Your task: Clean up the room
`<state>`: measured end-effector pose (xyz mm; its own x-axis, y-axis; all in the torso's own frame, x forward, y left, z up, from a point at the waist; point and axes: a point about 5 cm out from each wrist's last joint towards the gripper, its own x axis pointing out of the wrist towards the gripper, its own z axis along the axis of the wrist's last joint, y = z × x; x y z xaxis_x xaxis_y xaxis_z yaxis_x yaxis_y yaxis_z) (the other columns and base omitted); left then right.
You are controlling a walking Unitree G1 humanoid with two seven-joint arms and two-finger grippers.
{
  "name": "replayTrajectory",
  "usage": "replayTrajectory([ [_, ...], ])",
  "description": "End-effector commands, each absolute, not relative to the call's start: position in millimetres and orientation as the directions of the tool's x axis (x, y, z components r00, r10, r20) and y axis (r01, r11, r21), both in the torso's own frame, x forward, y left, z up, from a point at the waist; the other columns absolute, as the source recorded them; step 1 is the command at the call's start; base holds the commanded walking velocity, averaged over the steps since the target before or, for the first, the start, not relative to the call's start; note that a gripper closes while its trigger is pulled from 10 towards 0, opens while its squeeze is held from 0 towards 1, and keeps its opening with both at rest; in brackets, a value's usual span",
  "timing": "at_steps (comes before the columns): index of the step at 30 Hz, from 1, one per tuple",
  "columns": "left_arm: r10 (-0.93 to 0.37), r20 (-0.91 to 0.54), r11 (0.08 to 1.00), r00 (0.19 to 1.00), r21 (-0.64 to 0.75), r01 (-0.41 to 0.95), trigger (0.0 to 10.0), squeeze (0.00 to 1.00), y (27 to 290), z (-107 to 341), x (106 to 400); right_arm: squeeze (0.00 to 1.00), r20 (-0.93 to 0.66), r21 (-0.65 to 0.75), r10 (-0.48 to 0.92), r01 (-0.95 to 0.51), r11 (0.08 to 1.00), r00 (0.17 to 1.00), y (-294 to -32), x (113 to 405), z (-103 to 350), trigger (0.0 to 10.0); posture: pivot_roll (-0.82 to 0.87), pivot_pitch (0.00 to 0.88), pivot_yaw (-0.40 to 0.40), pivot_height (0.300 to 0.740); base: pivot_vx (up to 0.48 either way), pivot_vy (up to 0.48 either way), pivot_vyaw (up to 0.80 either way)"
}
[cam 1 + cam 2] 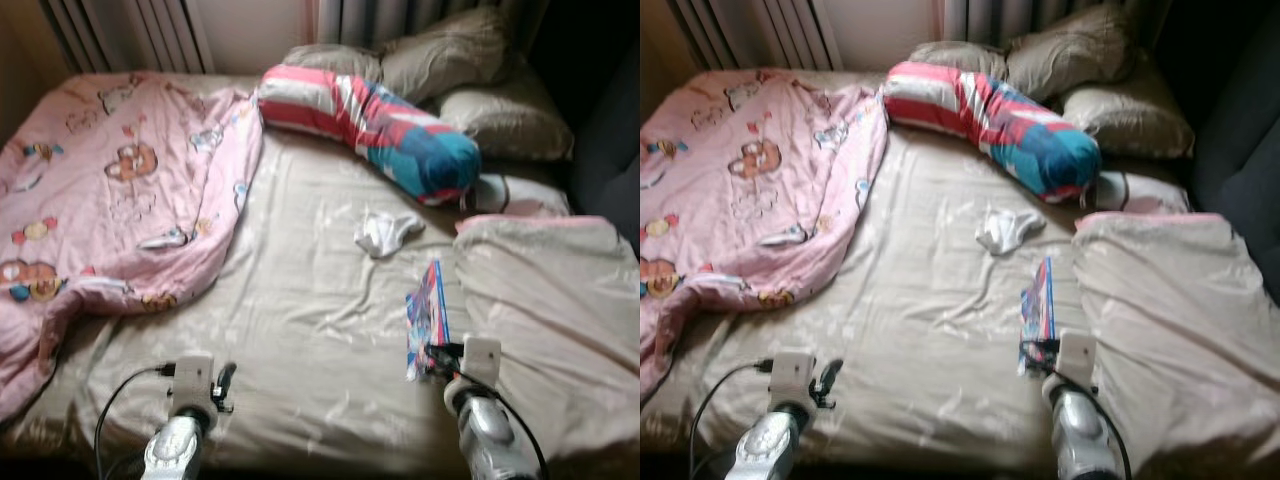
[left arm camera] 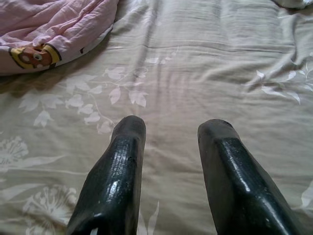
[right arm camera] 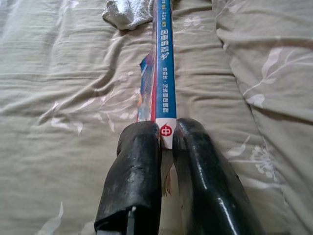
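A thin book [image 1: 427,312] with a blue spine [image 3: 163,68] stands on edge on the beige bed sheet [image 1: 300,300], right of centre. My right gripper [image 3: 166,139] is shut on its near end, one finger on each side. A crumpled white sock [image 1: 385,232] lies just beyond the book. My left gripper [image 2: 171,134] hovers open over bare sheet near the bed's front edge, left of centre, with nothing between its fingers [image 2: 128,147].
A pink cartoon-print blanket [image 1: 110,190] covers the bed's left side. A striped red, white and blue bolster [image 1: 370,120] and beige pillows [image 1: 500,110] lie at the head. A folded beige duvet [image 1: 550,300] is heaped at right.
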<state>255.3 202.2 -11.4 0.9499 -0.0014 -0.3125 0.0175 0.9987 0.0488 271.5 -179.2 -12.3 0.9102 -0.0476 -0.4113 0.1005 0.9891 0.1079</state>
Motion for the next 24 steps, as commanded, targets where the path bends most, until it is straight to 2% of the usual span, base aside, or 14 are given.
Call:
replayTrajectory([
  [1,0.01,-0.326,0.999,0.945,0.051,0.007,10.0,0.0,205,-14,251,0.0,-0.393,0.103,-0.049,0.097,0.99,0.918,-180,274,-9,10.0,-0.05,0.146,-0.007,0.671,0.0,0.0,0.0],
  [14,0.006,-0.323,0.998,0.947,0.055,0.012,10.0,0.0,205,-13,253,0.0,-0.411,0.075,-0.056,0.095,0.993,0.91,-185,295,4,10.0,-0.04,0.14,0.003,0.671,0.0,0.0,0.0],
  [18,0.006,-0.322,0.998,0.947,0.063,0.015,10.0,0.0,205,-12,254,0.0,-0.38,0.087,-0.065,0.105,0.991,0.923,-185,299,9,10.0,-0.04,0.138,0.006,0.652,0.0,0.0,0.0],
  [24,0.005,-0.323,0.998,0.947,0.064,0.017,10.0,0.0,206,-12,254,0.0,-0.376,0.098,-0.053,0.097,0.99,0.925,-184,300,11,10.0,-0.04,0.133,0.012,0.652,0.0,0.0,0.0],
])
